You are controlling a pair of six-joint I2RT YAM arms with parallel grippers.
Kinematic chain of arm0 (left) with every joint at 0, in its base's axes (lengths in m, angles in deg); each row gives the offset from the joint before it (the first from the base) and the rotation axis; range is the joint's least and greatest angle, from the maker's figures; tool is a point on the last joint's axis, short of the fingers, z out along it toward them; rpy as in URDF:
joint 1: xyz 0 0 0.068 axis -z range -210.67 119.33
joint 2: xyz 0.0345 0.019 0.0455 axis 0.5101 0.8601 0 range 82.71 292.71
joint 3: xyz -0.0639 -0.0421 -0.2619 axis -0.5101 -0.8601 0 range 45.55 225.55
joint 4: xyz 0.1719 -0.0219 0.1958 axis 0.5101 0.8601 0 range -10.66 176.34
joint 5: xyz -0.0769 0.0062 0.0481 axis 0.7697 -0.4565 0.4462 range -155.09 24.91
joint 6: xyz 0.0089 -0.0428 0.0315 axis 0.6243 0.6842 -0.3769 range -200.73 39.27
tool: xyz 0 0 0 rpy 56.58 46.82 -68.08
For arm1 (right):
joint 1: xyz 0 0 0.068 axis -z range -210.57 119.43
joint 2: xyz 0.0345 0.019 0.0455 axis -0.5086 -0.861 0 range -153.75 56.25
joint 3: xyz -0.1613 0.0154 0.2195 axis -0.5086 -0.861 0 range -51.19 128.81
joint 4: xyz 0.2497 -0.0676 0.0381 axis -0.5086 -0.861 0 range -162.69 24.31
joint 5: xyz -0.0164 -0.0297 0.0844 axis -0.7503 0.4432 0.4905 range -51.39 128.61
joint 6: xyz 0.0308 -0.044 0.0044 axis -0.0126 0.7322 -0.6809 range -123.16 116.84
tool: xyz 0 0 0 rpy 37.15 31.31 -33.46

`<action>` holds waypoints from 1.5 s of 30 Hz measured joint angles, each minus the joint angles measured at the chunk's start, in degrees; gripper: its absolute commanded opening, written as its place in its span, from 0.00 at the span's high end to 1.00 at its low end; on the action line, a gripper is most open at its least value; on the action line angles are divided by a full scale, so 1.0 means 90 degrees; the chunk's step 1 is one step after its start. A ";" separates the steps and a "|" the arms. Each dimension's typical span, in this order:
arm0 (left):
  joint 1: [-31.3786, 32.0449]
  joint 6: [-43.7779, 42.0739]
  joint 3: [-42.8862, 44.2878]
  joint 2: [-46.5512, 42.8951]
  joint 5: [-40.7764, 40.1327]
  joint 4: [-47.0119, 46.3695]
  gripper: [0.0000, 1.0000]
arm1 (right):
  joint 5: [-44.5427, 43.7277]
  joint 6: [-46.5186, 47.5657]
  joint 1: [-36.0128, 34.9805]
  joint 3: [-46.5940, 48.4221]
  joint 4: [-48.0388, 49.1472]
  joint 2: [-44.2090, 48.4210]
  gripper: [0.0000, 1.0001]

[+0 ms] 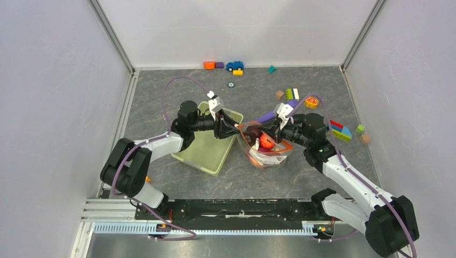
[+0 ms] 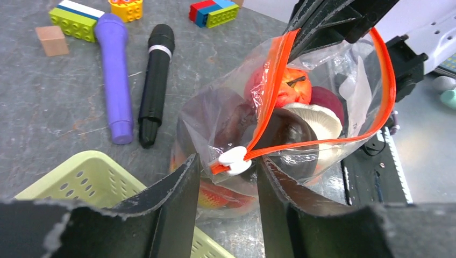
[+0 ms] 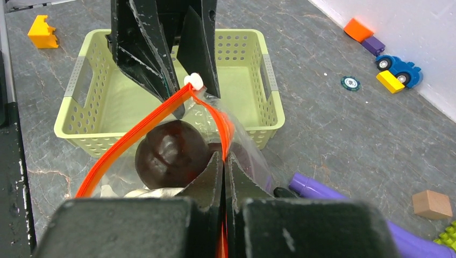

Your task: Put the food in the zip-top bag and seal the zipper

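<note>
The clear zip-top bag stands at the table's middle with its mouth open. Its orange-red zipper runs in two spread strips to a white slider at one corner. Inside lie a red apple, a white mushroom piece and a dark purple piece. My left gripper is open, its fingers on either side of the slider corner. My right gripper is shut on the zipper partway along its back strip. Both grippers show in the top view: left, right.
A light-green slotted basket sits under the left arm, beside the bag. A purple microphone and a black one lie behind the bag. Coloured blocks and a toy car are scattered at the back.
</note>
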 measured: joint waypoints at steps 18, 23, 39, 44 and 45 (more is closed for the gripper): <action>-0.0015 0.2749 0.0017 0.1154 0.1047 -0.3696 0.98 | -0.0379 0.0034 0.0027 0.0342 -0.0573 0.0107 0.24; 0.0095 0.2329 -0.0282 0.0364 0.0534 -0.2664 0.98 | -0.0559 0.0036 0.0027 0.0389 -0.0760 0.0641 0.06; 0.1571 -0.0350 -0.0328 -0.2110 -0.1452 0.1613 0.98 | 0.0347 0.0301 -0.0945 0.2055 -0.2720 0.0041 0.19; 0.1722 -0.0612 -0.0328 -0.2295 -0.1676 0.2064 0.98 | 0.0180 0.0537 -0.1804 0.2076 -0.3291 0.0005 0.22; 0.1739 -0.0648 -0.0328 -0.2344 -0.1712 0.2108 0.98 | 0.0146 0.0559 -0.1855 0.2081 -0.3344 -0.0002 0.23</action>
